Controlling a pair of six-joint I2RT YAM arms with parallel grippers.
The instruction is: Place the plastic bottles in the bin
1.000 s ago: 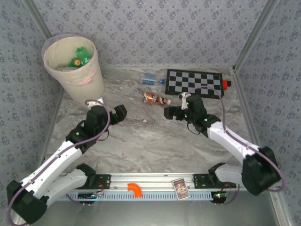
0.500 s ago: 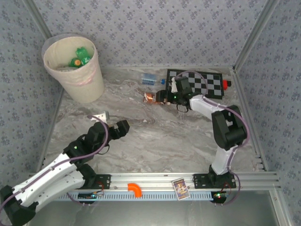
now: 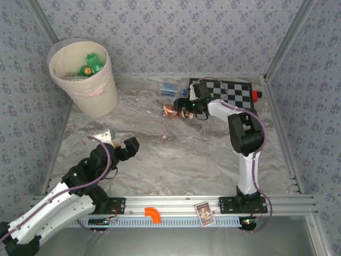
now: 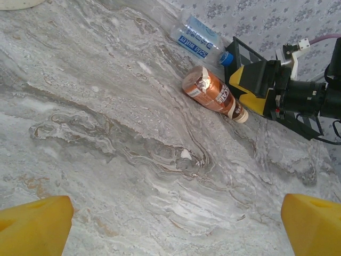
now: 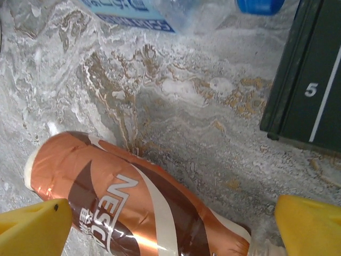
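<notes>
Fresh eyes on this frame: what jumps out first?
The right claw hangs open just above a brown bottle lying at the far middle of the marbled table, beside the checkerboard. A clear bottle with a blue cap lies just beyond it. In the far left corner, the bin already holds green bottles.
</notes>
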